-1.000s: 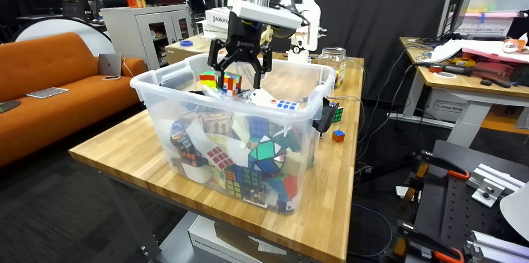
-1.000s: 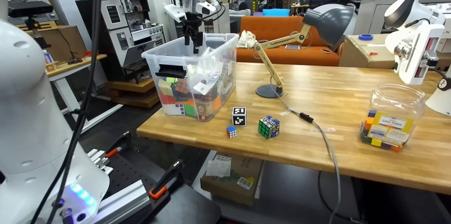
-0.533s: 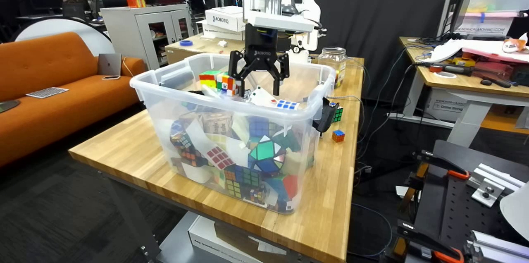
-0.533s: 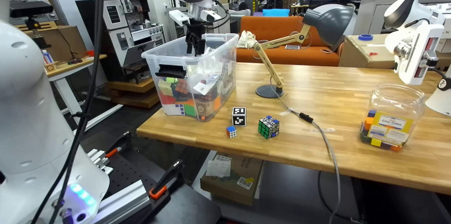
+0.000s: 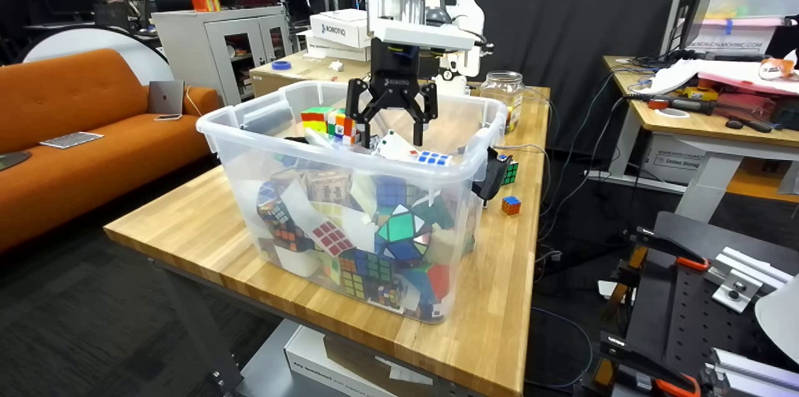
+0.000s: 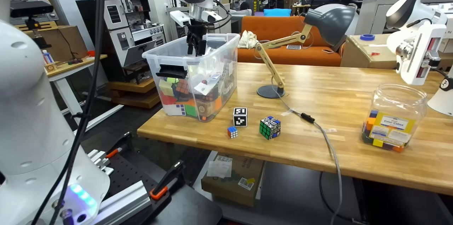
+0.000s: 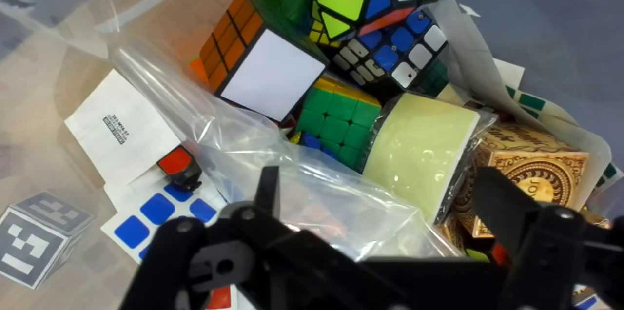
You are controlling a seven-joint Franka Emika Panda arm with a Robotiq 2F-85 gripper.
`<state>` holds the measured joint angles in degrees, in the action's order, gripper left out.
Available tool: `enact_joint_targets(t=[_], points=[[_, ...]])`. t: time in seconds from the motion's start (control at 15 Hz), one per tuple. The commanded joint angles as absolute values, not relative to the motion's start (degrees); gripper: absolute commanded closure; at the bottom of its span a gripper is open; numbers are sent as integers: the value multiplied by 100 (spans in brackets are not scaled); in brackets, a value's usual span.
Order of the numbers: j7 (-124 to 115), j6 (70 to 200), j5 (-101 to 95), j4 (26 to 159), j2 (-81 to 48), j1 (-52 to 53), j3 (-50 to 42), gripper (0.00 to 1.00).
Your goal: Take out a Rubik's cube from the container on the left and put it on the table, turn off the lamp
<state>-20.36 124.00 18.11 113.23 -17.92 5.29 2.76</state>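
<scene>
My gripper [image 5: 392, 138] points down inside the container [image 5: 337, 163], its fingertips below the rim; nothing is held between its wide-apart fingers. In the wrist view, the open gripper [image 7: 378, 176] hovers over a clear plastic bag [image 7: 336, 193] and a pale yellow wrapped piece [image 7: 419, 144]. Several Rubik's cubes lie jumbled there, among them a green-faced one [image 7: 336, 120] and a white-and-orange one [image 7: 273, 76]. The lamp [image 6: 331, 23], with a grey shade and wooden arm, stands on the table [image 6: 318, 80]; whether it is lit I cannot tell.
Beside the container sit a black-and-white marker cube [image 6: 240, 117], a small cube [image 6: 232, 132] and a patterned cube [image 6: 270, 127]. A grey cable with an inline switch [image 6: 307, 117] runs from the lamp over the table's edge, past a clear jar [image 6: 394, 119]. Another white arm [image 6: 417, 34] stands beyond.
Over the first half second my gripper shifted sideways within the container, away from the colourful cubes at its far side, and straightened and sank slightly. Since then it has barely moved, staying open.
</scene>
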Motion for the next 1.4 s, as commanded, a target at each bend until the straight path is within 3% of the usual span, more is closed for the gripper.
enact_joint_targets(t=[0.0,1.33], points=[[-2043,12382,1803,11311,-1792,519,284,0],[-3035,10612,2436,11309,-2079,550,332,0]])
